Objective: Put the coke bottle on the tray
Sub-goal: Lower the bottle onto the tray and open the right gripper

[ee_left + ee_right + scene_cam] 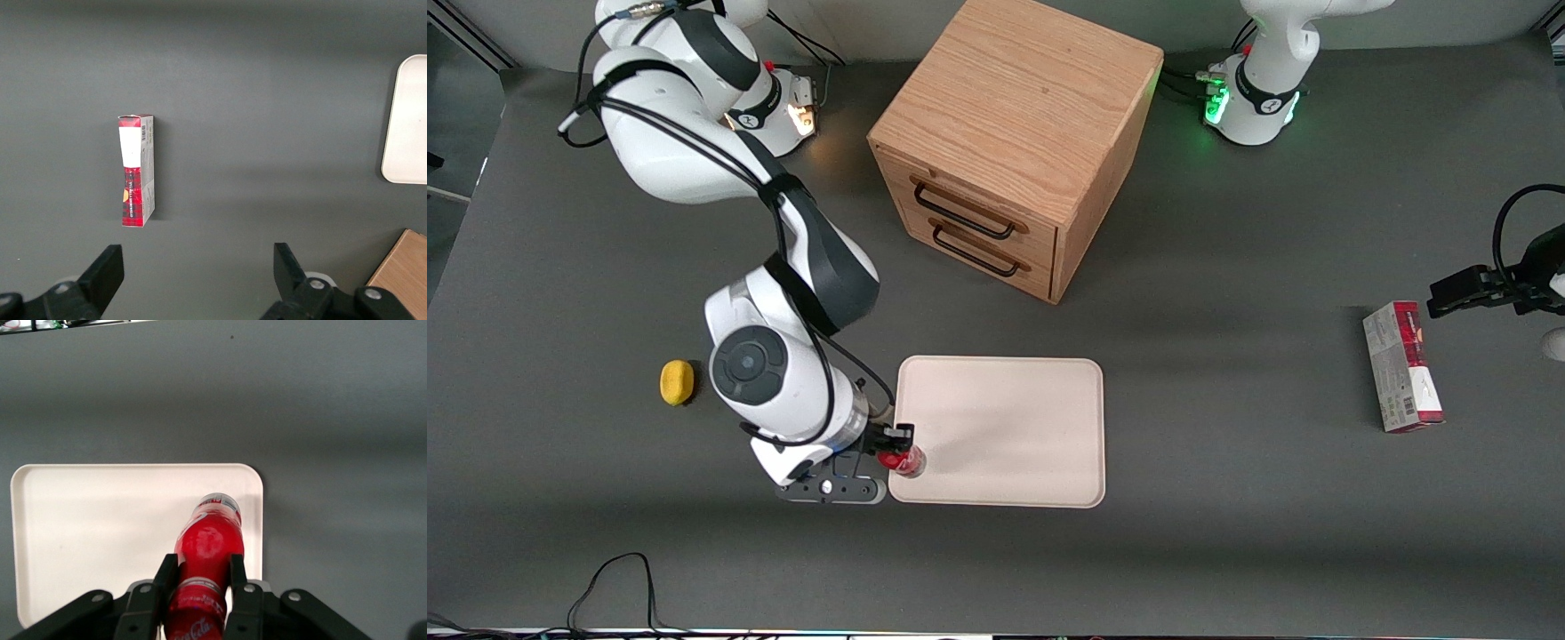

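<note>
**Coke bottle gripped over the tray's corner**

The gripper [896,447] has its two fingers [165,577] pressed against the sides of the coke bottle [208,553], just under the shoulder (label between the pads); the bottle's clear base sits over the cream-white tray [1005,427], near the corner nearest the working arm; whether it touches the tray is unclear; a wooden drawer cabinet [1014,142] stands farther from the front camera.

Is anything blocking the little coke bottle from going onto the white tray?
No, nothing visible is in the way. The gripper has its jaws shut on the coke bottle, already above the tray at the corner nearest the working arm. The tray surface around it looks bare.
</note>
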